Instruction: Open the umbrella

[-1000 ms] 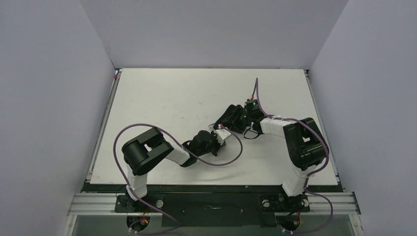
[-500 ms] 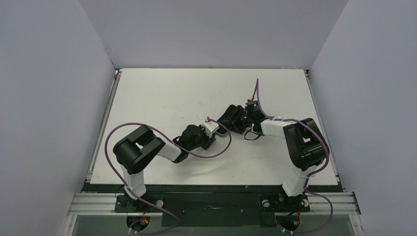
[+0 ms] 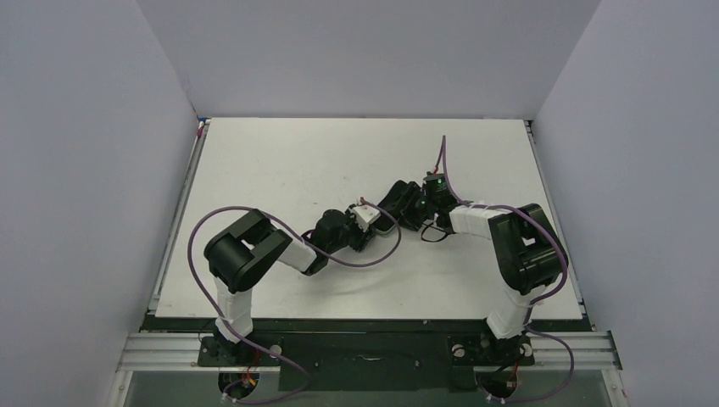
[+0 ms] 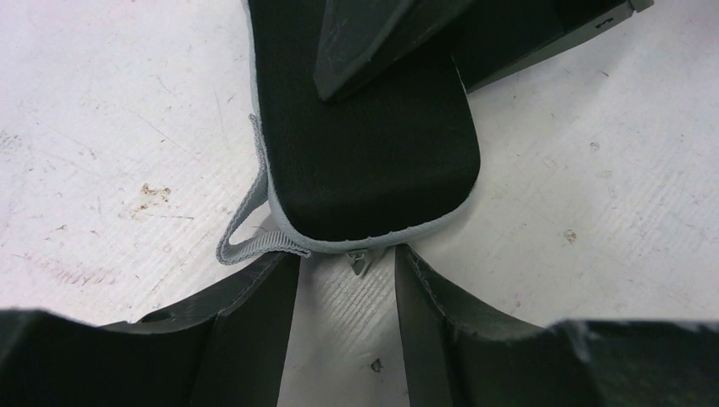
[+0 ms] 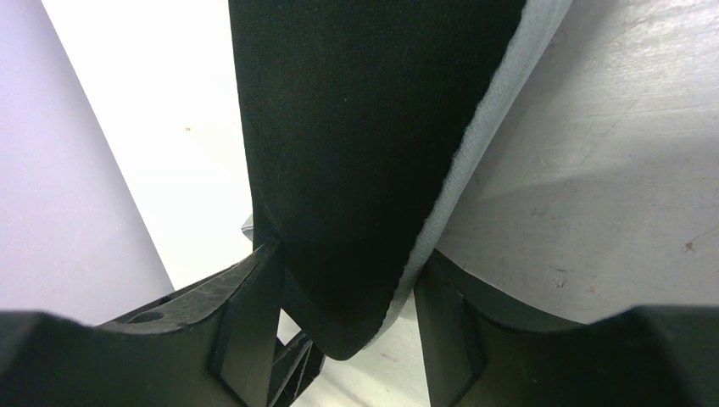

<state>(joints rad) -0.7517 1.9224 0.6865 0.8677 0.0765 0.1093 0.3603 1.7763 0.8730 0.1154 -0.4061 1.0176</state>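
The umbrella (image 3: 388, 212) lies folded at mid-table between my two grippers. In the left wrist view it is a black fabric flap (image 4: 365, 161) with a pale grey edge and a grey loop strap (image 4: 246, 246) at its left. My left gripper (image 4: 348, 259) is open, its fingertips just short of the flap's rounded end, with bare table between them. In the top view it (image 3: 373, 225) sits at the umbrella's near-left. My right gripper (image 5: 349, 254) is shut on the black fabric (image 5: 356, 127), which fills the gap between its fingers. It (image 3: 400, 203) comes in from the right.
The white table (image 3: 280, 161) is enclosed by pale walls on the left, back and right. Purple cables (image 3: 373, 254) loop off both arms over the table. A thin black loop (image 3: 432, 235) lies on the table beside the right forearm.
My left arm has swung away from the near edge and left, bringing its gripper up to the umbrella's end. My right gripper has stayed in place with the umbrella.
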